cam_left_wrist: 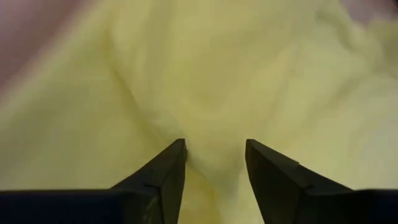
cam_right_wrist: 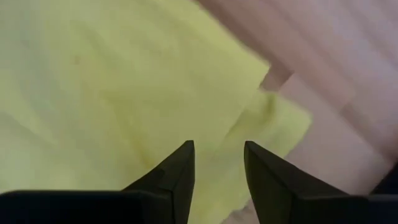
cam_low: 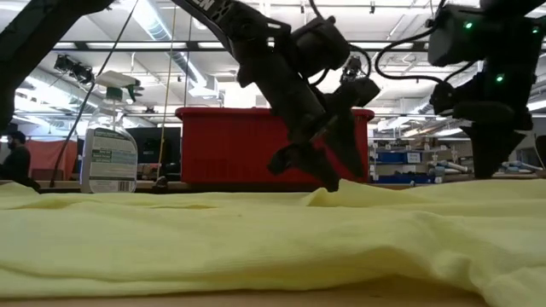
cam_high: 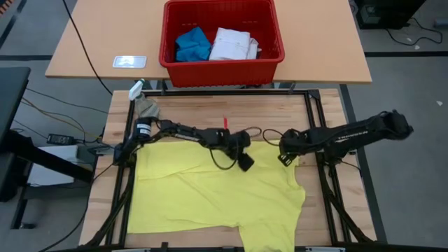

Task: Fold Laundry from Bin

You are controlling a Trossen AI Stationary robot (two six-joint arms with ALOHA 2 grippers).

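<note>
**Q:** So, what does the room look like from your console?

**A:** Largest first: in the low view I see an open lab hall with ceiling light strips and shelving far back. A person [cam_low: 15, 153] sits at the left edge. From above, a tan table [cam_high: 91, 42] stands beyond my wooden work table [cam_high: 210, 115]; a white card [cam_high: 129, 61] lies on the tan one.

**Q:** And the task items?

**A:** The yellow T-shirt [cam_high: 210, 192] lies spread over most of the work table, wrinkled, one sleeve hanging toward the near edge. The red bin [cam_high: 222, 35] sits on the tan table, holding a blue piece [cam_high: 192, 43] beside a white shirt [cam_high: 234, 44].

**Q:** Grippers?

**A:** The left gripper [cam_high: 245, 161] is low over the shirt's upper middle; its wrist view shows fingers [cam_left_wrist: 165, 177] parted, a ridge of cloth between them, nothing clenched. The right gripper [cam_high: 285, 157] hangs at the shirt's upper right edge, fingers [cam_right_wrist: 174, 174] apart, released, bare wood just beyond.

**Q:** Small items?

**A:** A spray bottle [cam_high: 140, 94] on the work table's far left corner.
</note>
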